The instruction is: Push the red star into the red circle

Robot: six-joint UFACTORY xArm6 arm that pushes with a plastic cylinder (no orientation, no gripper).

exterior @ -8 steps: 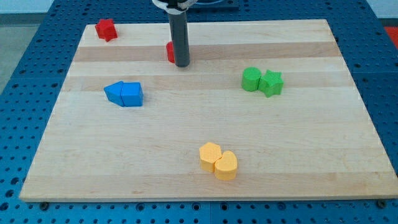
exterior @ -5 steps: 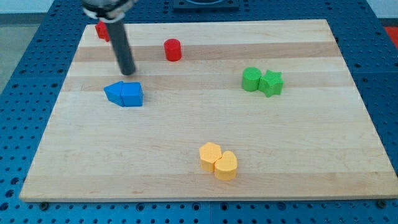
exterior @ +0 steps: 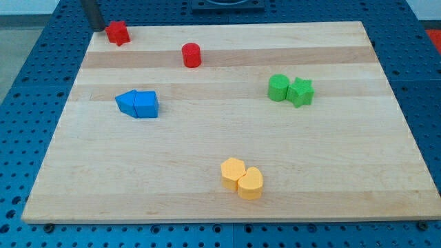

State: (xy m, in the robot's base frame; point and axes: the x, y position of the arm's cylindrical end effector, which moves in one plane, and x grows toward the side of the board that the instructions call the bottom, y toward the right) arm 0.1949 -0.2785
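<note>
Red star sits at the desk's top-left corner, close to the top edge. Red circle stands well apart from it, toward the view's right and slightly lower, near the top edge. The two are not touching, so the push is not done.

My tip is at the top-left corner, just beside the star on the view's left; contact cannot be confirmed. No jaws on this rig: only a rod, so there is no open or closed state to report.

Judgement: the tip is placed behind the star for a rightward push. Entire travel to the circle remains.

Other blocks (blue pair, green pair, yellow pair) lie off the path.
</note>
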